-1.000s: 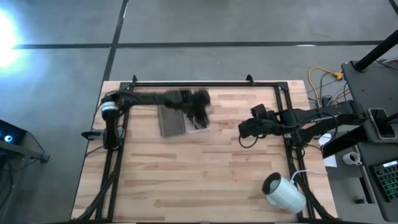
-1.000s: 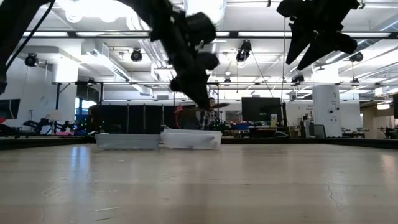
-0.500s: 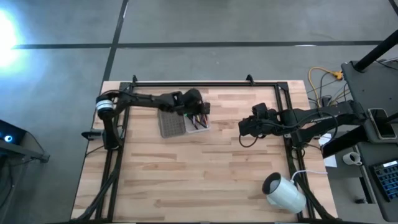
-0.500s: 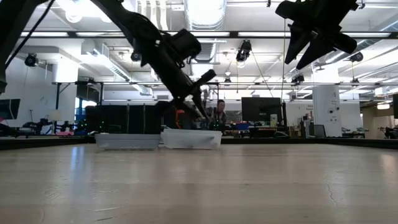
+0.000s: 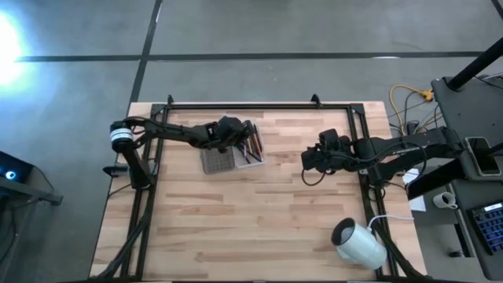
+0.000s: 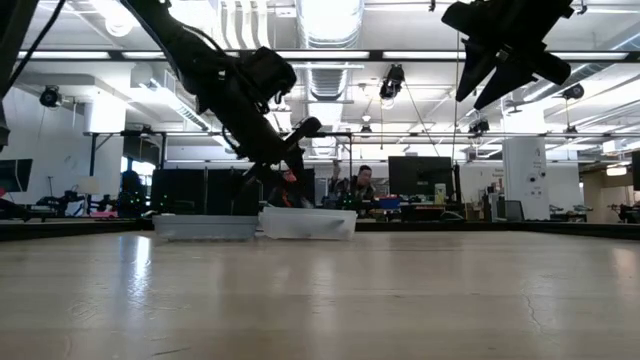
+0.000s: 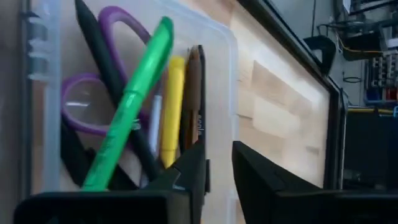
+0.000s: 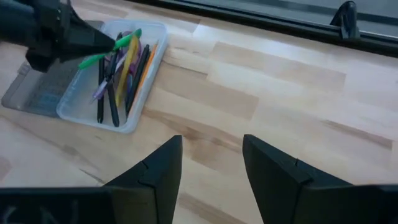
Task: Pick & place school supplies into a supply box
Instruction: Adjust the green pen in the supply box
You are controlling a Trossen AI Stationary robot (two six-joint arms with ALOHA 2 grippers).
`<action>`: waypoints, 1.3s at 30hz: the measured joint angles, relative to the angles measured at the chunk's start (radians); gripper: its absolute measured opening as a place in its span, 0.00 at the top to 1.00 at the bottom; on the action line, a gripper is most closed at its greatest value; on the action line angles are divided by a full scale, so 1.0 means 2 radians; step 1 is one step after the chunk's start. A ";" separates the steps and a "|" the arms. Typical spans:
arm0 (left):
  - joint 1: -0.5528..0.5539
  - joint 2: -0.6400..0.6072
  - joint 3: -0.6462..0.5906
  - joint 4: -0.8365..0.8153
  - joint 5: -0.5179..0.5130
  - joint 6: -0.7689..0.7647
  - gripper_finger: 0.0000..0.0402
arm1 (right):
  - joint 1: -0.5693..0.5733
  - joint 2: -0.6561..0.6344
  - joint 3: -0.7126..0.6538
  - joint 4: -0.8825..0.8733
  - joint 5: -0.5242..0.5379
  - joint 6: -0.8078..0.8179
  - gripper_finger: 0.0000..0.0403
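The clear supply box tray (image 5: 253, 154) (image 8: 140, 93) lies on the table with its grey textured lid (image 5: 217, 159) (image 6: 205, 227) beside it on the left. In the tray lie the green highlighter (image 7: 130, 102), purple-handled scissors (image 7: 87, 109), a yellow pen (image 7: 172, 106), a brown pencil (image 7: 194, 87) and dark pens (image 7: 102, 62). The highlighter lies slanted on top of the others. My left gripper (image 5: 244, 134) (image 7: 217, 174) is open, hovering low over the tray's far-left end and touching nothing. My right gripper (image 5: 306, 161) (image 8: 211, 168) is open, raised to the right of the tray.
A white cylinder roll (image 5: 357, 242) sits near the table's near right corner. A black frame rail (image 5: 251, 104) runs along the far edge and down both sides. Bare wood lies between the tray and the near edge. A person (image 6: 362, 185) shows beyond the table.
My left gripper has shifted a little toward the table's left edge, still above the tray. The tray, lid and supplies have stayed where they were.
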 joint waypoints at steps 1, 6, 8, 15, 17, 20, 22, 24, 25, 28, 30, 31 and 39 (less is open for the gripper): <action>0.000 0.001 0.004 -0.002 0.000 -0.001 0.83 | -0.002 0.000 0.000 0.001 0.000 -0.001 0.60; 0.001 -0.007 0.021 -0.031 0.003 0.074 0.79 | -0.003 0.000 0.000 0.016 -0.001 -0.013 0.60; 0.001 -0.022 0.032 -0.061 0.003 0.125 0.79 | -0.003 0.000 0.000 0.019 -0.001 -0.012 0.60; 0.002 -0.063 0.070 -0.254 -0.029 0.330 0.81 | -0.002 0.000 -0.004 0.023 -0.001 -0.013 0.60; 0.005 -0.063 0.074 -0.271 -0.020 0.384 0.82 | -0.003 0.000 -0.007 0.022 -0.001 -0.013 0.60; 0.007 -0.048 0.079 -0.280 0.007 0.424 0.84 | -0.005 0.000 -0.010 0.024 -0.001 -0.013 0.60; 0.009 -0.031 0.085 -0.298 0.013 0.424 0.87 | -0.006 0.000 -0.012 0.025 -0.001 -0.012 0.60; 0.012 -0.016 0.099 -0.306 0.013 0.418 0.91 | -0.009 0.000 -0.013 0.026 -0.001 -0.012 0.60; 0.015 -0.008 0.109 -0.312 0.013 0.417 0.94 | -0.009 0.000 -0.013 0.027 -0.002 -0.012 0.60; 0.025 0.023 0.139 -0.355 0.012 0.419 0.99 | -0.009 0.000 -0.013 0.031 -0.002 -0.013 0.60; 0.031 0.047 0.164 -0.382 0.012 0.428 0.99 | -0.009 0.000 -0.013 0.037 -0.002 -0.013 0.60; 0.034 0.056 0.176 -0.392 0.012 0.433 0.99 | -0.009 0.000 -0.013 0.039 -0.002 -0.012 0.60; 0.036 0.111 0.266 -0.413 0.004 0.483 1.00 | -0.009 0.000 -0.013 0.039 -0.006 -0.012 0.60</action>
